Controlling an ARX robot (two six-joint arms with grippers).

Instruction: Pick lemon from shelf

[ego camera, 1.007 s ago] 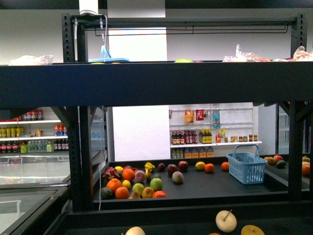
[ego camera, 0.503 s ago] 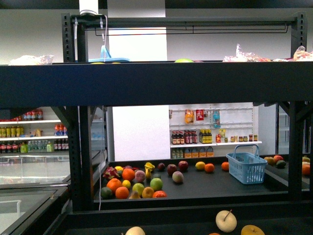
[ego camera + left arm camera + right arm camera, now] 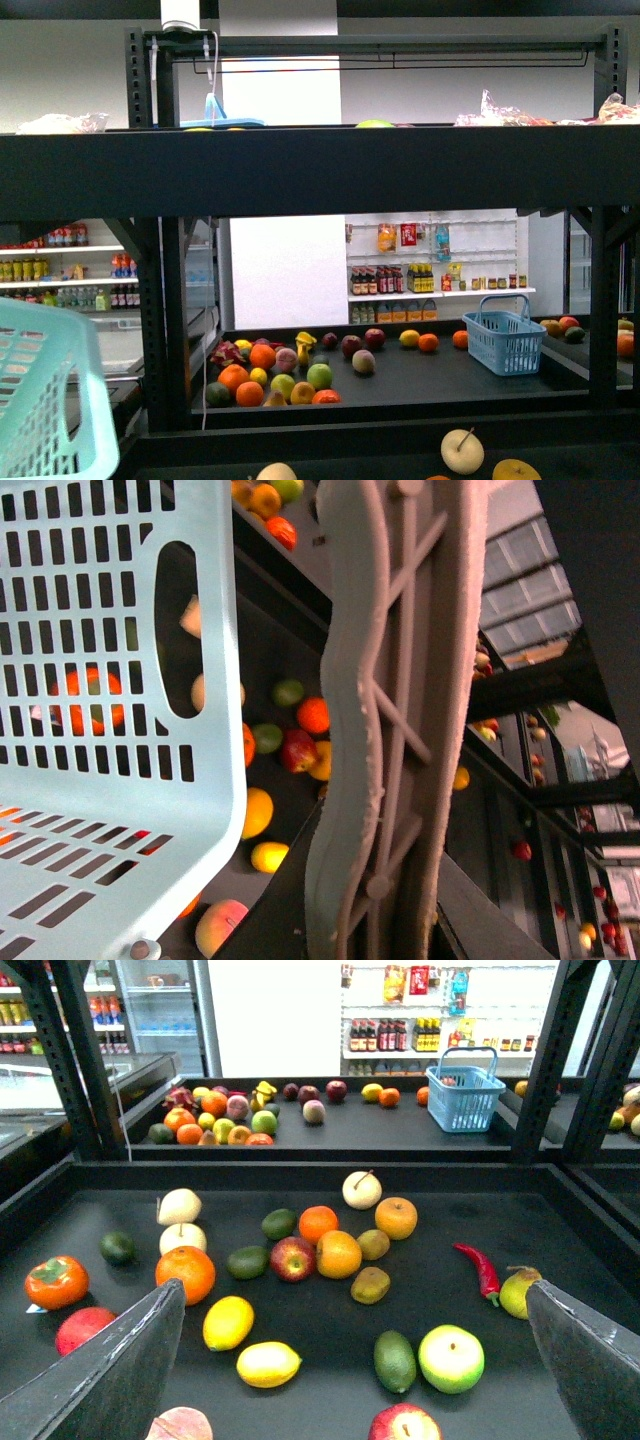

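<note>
Pale teal basket [image 3: 40, 400] newly at lower left (shelf [image 3: 320, 170] unchanged)

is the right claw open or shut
Open: in the right wrist view the right claw has its fingers far apart, gripping nothing.

On shelf [image 3: 560, 1250], lemon [image 3: 228, 1322] near an orange [image 3: 185, 1273]
</note>
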